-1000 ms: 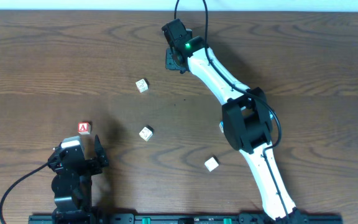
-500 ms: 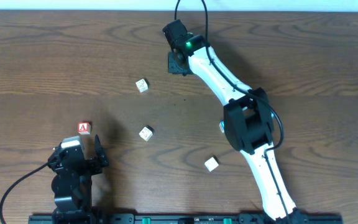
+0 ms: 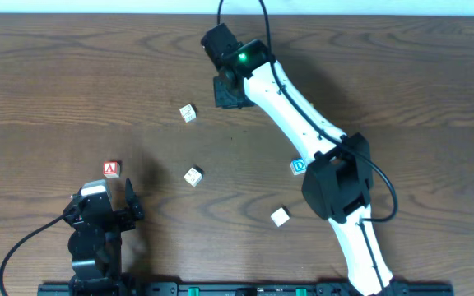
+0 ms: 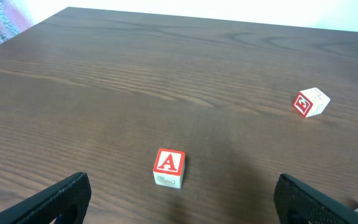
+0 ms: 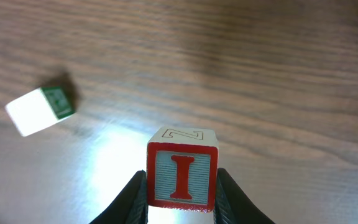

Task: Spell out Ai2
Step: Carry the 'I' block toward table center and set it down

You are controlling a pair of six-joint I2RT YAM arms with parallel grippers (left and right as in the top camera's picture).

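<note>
Two notes: right gripper [image 5: 182, 186] closed on the I block [image 5: 182, 175], far centre of the table [image 3: 56, 66]; left gripper [image 4: 185, 202] spread wide, holding nothing, near left. A block [image 4: 168, 167] lies on the table just beyond it, not touching.

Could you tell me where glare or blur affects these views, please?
Right wrist: the I block is sharp, the table behind is soft, with a bright glare patch left of the block. Left wrist: the A block is crisp; the far edge washes out white. Overhead: even light, no glare.
</note>
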